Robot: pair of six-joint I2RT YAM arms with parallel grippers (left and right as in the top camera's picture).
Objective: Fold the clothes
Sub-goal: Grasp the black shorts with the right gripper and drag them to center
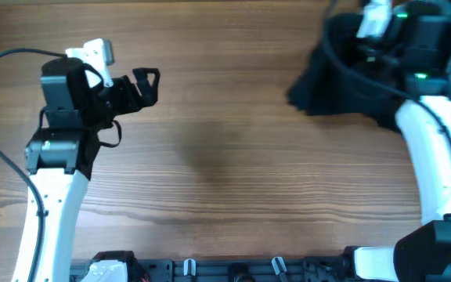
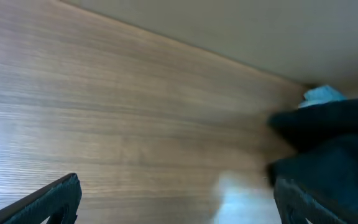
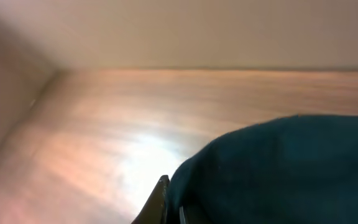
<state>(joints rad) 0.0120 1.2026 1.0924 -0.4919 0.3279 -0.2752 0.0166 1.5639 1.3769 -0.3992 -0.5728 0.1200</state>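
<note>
Two robot arms work a wooden table [image 1: 233, 157] over which a single dark garment, the black shorts [image 1: 319, 86], hangs from the right gripper at the far right corner, seen from overhead. The right gripper [image 1: 351, 55] holds the shorts up in the air, its arm reaching up from the near right edge. In the right wrist view the dark cloth fills the lower right of the frame and covers most of the tool. Only one finger [image 3: 159, 204] shows at the cloth's left edge, but this gripper is clamped on the fabric. The left gripper [image 1: 143, 82] hovers well apart from the shorts, over bare wood on the far left side. Its two fingers are spread wide with nothing between them, as the left wrist view confirms, and the dark garment appears only at the right edge of that view. A small pale blue patch [image 2: 322, 94] peeks out behind the garment there, too blurred to identify. Count: one held dark garment, other clothes at the right edge, two arms, two grippers.
</note>
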